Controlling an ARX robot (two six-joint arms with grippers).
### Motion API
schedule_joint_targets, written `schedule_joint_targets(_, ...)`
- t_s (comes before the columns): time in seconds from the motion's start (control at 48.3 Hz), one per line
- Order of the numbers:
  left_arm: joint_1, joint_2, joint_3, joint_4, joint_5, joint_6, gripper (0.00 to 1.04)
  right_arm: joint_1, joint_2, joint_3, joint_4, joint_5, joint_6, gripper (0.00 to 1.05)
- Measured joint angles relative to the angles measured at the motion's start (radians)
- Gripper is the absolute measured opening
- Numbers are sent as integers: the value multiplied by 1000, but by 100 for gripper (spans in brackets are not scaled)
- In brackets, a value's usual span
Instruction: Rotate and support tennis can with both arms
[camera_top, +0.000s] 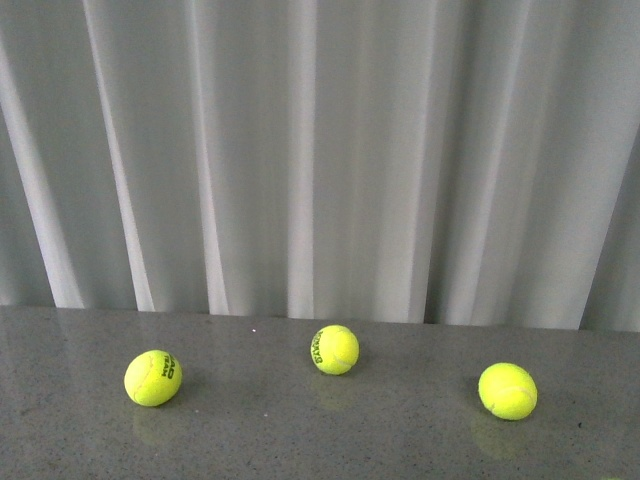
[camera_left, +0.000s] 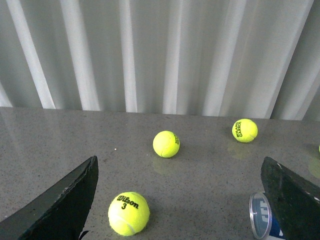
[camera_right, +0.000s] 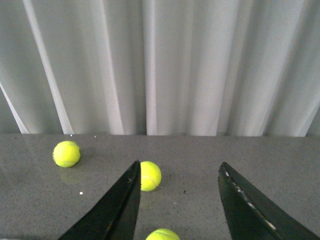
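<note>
Behind the table hangs a pleated, grey-white fabric curtain. The flat grey tabletop is speckled and glossy. The flat black left gripper gapes wide and holds nothing; the right gripper is parted and empty too. The clear plastic tennis can lies on its side just beside one left finger. Its round rim faces the gap and its length is hidden. Fuzzy yellow tennis balls lie scattered.

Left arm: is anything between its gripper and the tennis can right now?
Nothing visible. In the left wrist view the tennis can lies right beside one finger of the open left gripper. A Wilson ball shows between the fingers, apart from the can.
</note>
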Motion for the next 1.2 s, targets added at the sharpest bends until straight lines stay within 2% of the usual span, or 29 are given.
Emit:
schedule_joint_targets(0.083,0,0,0,0,0,0,98,-3,-30,-31,-1,-3,-2,35)
schedule_joint_targets(0.186,0,0,0,0,0,0,98,-3,-88,-73,-16,-5,-2,12)
schedule_joint_targets(0.248,0,0,0,0,0,0,98,-3,-116,-89,-27,-5,-5,3)
schedule_joint_targets(0.745,0,0,0,0,0,0,98,-3,-343,-174,-170,-5,-5,3)
schedule_joint_targets(0.91,0,0,0,0,0,0,98,-3,-384,-204,-169,-6,-5,3)
schedule_joint_targets(1.2,0,0,0,0,0,0,98,-3,-496,-204,-280,-7,-5,3)
